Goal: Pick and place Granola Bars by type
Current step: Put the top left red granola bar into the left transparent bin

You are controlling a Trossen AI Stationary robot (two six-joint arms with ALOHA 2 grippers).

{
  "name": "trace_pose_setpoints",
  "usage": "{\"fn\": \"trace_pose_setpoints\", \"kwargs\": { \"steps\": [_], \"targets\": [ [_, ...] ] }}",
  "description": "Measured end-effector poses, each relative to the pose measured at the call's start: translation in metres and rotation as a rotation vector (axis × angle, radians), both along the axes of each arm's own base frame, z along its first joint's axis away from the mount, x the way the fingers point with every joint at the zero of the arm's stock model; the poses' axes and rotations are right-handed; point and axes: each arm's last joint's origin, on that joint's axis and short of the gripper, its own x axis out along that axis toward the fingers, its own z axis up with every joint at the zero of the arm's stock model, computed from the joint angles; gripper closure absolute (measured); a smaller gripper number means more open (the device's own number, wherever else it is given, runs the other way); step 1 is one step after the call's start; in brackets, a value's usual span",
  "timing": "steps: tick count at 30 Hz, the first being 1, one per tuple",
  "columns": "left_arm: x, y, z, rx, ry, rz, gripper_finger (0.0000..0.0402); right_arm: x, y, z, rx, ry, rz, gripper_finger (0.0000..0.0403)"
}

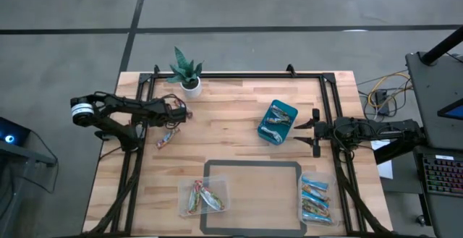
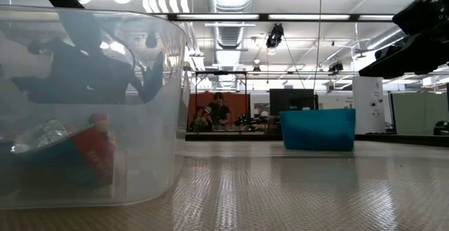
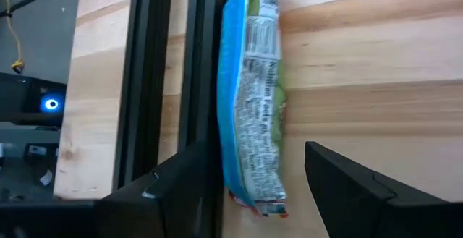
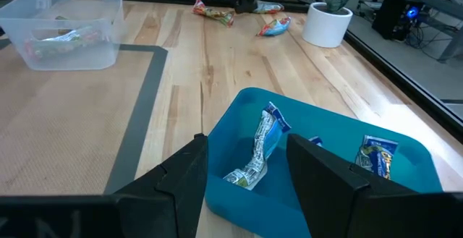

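Right up against the low camera stands a clear tub (image 2: 84, 111), a red-wrapped bar (image 2: 95, 154) blurred inside it, and that view shows both claws, the left one through the tub.

The left gripper (image 3: 253, 187) hangs over the table's left side with its fingers about half open, gripping nothing. Between them, in its own wrist view, lies a blue-edged bar (image 3: 253, 100), print side up, hard against the black frame rail (image 3: 195, 64). From above, that left gripper (image 1: 176, 113) sits near a white pot with a green plant (image 1: 189, 75), and a multicoloured bar (image 1: 168, 138) lies just beside it on the wood.

The right gripper (image 4: 242, 176) is also open and empty, fingers stopping just short of the teal bin (image 4: 246, 104). Just past the fingertips, a silver-and-blue bar (image 4: 260, 147) lies in the bin, with another blue bar (image 4: 376, 155) further along. From above, the right gripper (image 1: 312, 130) is just beside that bin (image 1: 278, 122).

Only the overhead view shows a second tub with blue bars (image 1: 315, 200) near the right arm. A grey taped rectangle (image 1: 252, 164) lies between the two tubs.
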Motion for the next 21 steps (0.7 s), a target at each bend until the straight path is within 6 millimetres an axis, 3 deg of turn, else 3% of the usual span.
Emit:
{"fn": "trace_pose_setpoints", "kwargs": {
  "steps": [11,21],
  "targets": [
    [-0.008,-0.0018,-0.0062,0.003,0.029,0.01,0.0197,0.0,0.0,0.0,0.0,0.0,0.0,0.0227],
    [-0.0082,-0.0021,-0.0064,0.004,0.025,0.019,0.0301,0.0,0.0,0.0,0.0,0.0,0.0,0.0227]
  ]
}}
